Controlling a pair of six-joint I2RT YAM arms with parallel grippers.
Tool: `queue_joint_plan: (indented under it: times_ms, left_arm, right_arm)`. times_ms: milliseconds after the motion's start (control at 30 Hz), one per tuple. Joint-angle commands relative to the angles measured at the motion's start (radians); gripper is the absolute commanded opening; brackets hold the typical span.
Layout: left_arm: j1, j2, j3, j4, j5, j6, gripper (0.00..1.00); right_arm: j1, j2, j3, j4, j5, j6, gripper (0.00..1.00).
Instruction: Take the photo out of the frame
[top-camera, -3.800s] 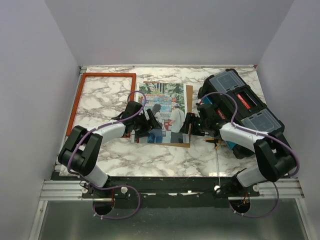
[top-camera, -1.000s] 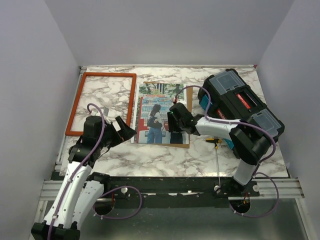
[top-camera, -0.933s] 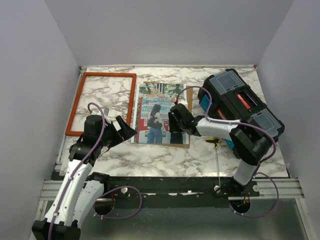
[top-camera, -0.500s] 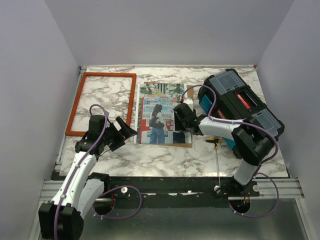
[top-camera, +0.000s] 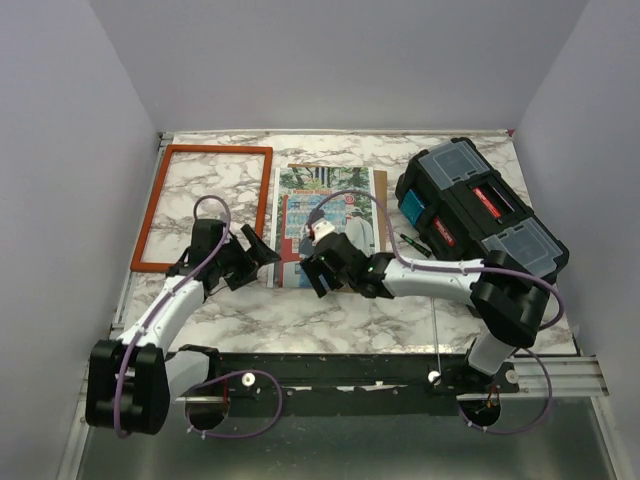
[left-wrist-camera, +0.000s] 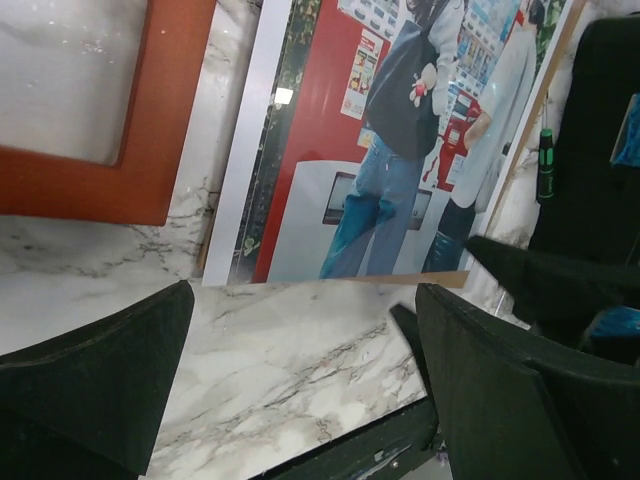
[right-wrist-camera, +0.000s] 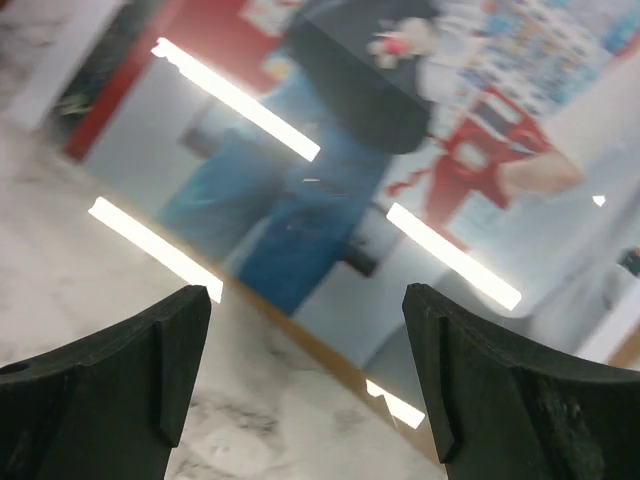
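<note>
The empty orange-red frame (top-camera: 215, 149) lies flat at the far left; its corner shows in the left wrist view (left-wrist-camera: 100, 185). The photo (top-camera: 325, 205) of people by vending machines lies beside it on a brown board (top-camera: 330, 166). My left gripper (top-camera: 266, 254) is open and empty at the photo's near left corner, and the photo (left-wrist-camera: 400, 130) lies ahead of it (left-wrist-camera: 300, 390). My right gripper (top-camera: 315, 272) is open and empty over the photo's near edge. In the right wrist view it (right-wrist-camera: 305, 370) straddles the photo (right-wrist-camera: 380, 130) and the board's edge (right-wrist-camera: 330, 360).
A black toolbox (top-camera: 480, 225) with clear-lidded compartments stands at the right. A small green-handled screwdriver (top-camera: 410, 243) lies between it and the board, also in the left wrist view (left-wrist-camera: 545, 165). A thin rod (top-camera: 436, 330) lies near the front edge. White walls enclose the marble table (top-camera: 300, 315).
My left gripper has shifted a little left and risen at the photo's near left corner. My right gripper has moved left across the photo to its near edge. Both stay open.
</note>
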Motion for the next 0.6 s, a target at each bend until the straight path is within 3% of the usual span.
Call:
queue_joint_plan:
  times_ms: [0,133,200,467,567]
  left_arm:
    - [-0.040,0.104,0.047,0.076,-0.010,0.031,0.95]
    - [-0.083,0.170,0.081,0.105,-0.083,0.043,0.94]
    - [-0.089,0.214,0.117,0.113,-0.096,0.058,0.93]
    - [-0.092,0.366,0.272,0.103,-0.172,0.125,0.95]
    - [-0.093,0.453,0.319,0.098,-0.179,0.131,0.96]
  right_arm:
    - [0.073,-0.038,-0.048,0.143,-0.044,-0.102,0.84]
    - [0.069,-0.041,-0.077,0.204,0.014,-0.017,0.80]
    - [0.047,-0.025,-0.084,0.197,0.028,0.057,0.72]
    - [-0.119,-0.023,-0.168,0.192,-0.027,0.246,0.55]
    - [-0.174,-0.032,-0.214,0.211,-0.080,0.282,0.53]
